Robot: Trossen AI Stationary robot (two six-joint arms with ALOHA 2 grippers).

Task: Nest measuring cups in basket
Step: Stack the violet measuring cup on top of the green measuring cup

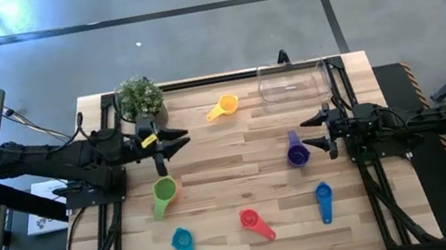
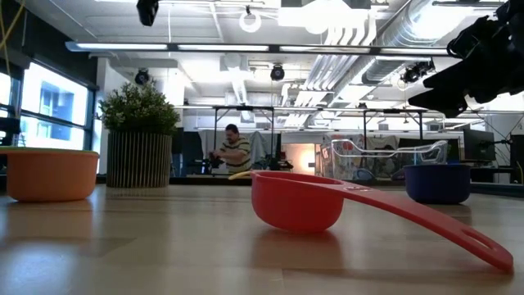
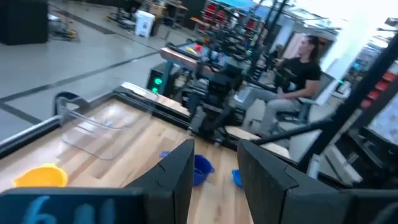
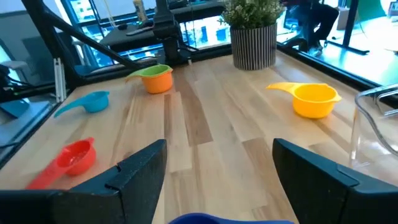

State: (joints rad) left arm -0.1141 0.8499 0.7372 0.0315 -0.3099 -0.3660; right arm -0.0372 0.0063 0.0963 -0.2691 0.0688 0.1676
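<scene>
Both grippers are open and hold nothing, above the table. My left gripper (image 1: 178, 142) (image 3: 214, 180) hovers near the plant, and my right gripper (image 1: 310, 123) (image 4: 217, 174) is just above the purple cup (image 1: 297, 151) (image 2: 438, 182). The yellow cup (image 1: 224, 106) (image 4: 314, 99) lies left of the clear basket (image 1: 294, 83) (image 2: 385, 157) at the far edge. A green cup sits inside the orange cup. The light blue cup (image 1: 182, 242), red cup (image 1: 254, 221) (image 2: 299, 201) and blue cup (image 1: 324, 199) lie along the near edge.
A potted plant (image 1: 140, 98) (image 2: 139, 139) stands at the far left corner, behind my left gripper. Bare wood (image 1: 239, 163) lies between the two grippers. People show in the room beyond the table, one seated (image 3: 305, 68) and one farther off (image 2: 233, 152).
</scene>
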